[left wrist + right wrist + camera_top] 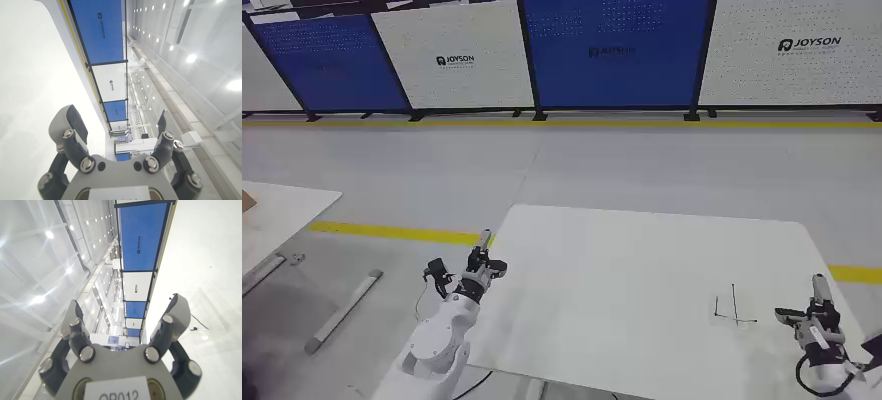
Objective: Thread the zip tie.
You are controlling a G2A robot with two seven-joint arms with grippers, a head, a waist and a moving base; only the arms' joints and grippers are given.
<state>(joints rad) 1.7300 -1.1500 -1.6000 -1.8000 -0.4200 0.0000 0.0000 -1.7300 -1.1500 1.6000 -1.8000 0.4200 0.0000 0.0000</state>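
Thin black plastic zip tie lies flat on the white rectangular table, in the table's right half, about midway between its near and far edges and short of its right edge. One straight strand has its long axis running from the table's near edge toward its far edge. A second black strand crosses the first at its near end and runs parallel to the table's near edge, with a short upturn at its inner end; cannot tell whether this is one bent tie or two. In the right wrist view a strand ends in a small blocky tip, probably the head; which way the tail points, cannot tell. The right gripper sits at the table's right edge, jaws spread wide and empty, with the tie near it on the side toward the table's centre. The left gripper sits at the table's left edge, jaws also wide and empty, well apart from the tie. Judgement: right arm is nearer and suits the first pick; nothing threaded yet
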